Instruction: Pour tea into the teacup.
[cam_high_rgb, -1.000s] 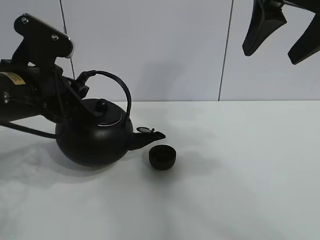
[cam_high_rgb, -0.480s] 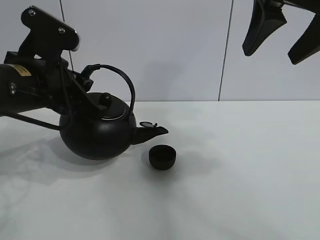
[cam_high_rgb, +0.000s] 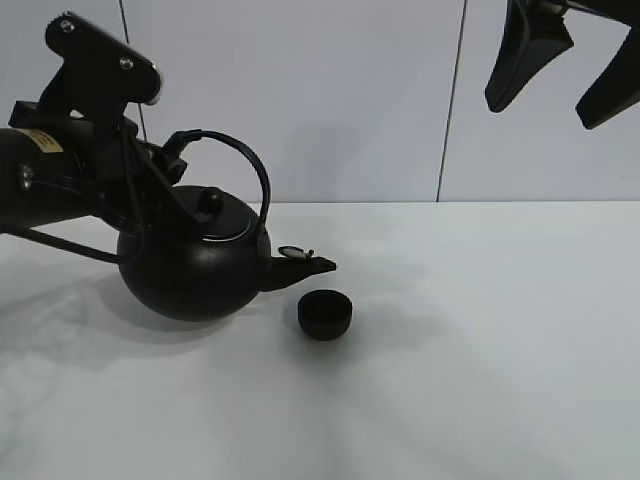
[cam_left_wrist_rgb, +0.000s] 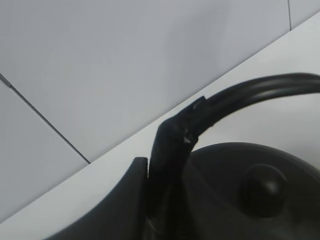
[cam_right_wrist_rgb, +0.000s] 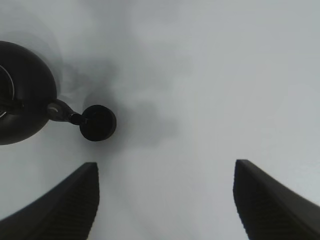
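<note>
Reading from the left of the exterior high view, the left gripper (cam_high_rgb: 166, 160) is reaching in from the edge and clamping its fingers (cam_left_wrist_rgb: 165, 150) on the rear end of the arched handle (cam_high_rgb: 252, 170) of the black kettle (cam_high_rgb: 190, 280). The kettle is leaning spout-first toward the middle of the table (cam_high_rgb: 480, 390); whether its base is touching the table cannot be told. The lid knob (cam_high_rgb: 209, 201) is sitting on top, and the lid looks seated. The spout (cam_high_rgb: 300, 266) is pointing right, its tip hanging just over the near rim of the teacup (cam_high_rgb: 325, 314). The teacup is standing upright on the table just right of the kettle's belly, apart from it, and no stream of tea is showing. The kettle is probably heavy and rigid, so a grip near the handle's root is likely bearing a strong turning load. The teacup is likely light, stiff and prone to chipping, so a nudge from the spout could slide or tip it. If it needed steadying, a pinch across its rim would be the natural hold. High at the right, the right gripper (cam_high_rgb: 540, 105) is hanging with its jaws spread wide and holding nothing, well apart from cup and kettle and not obstructing the pour. Pale wall panels (cam_high_rgb: 350, 100) are forming the backdrop.
</note>
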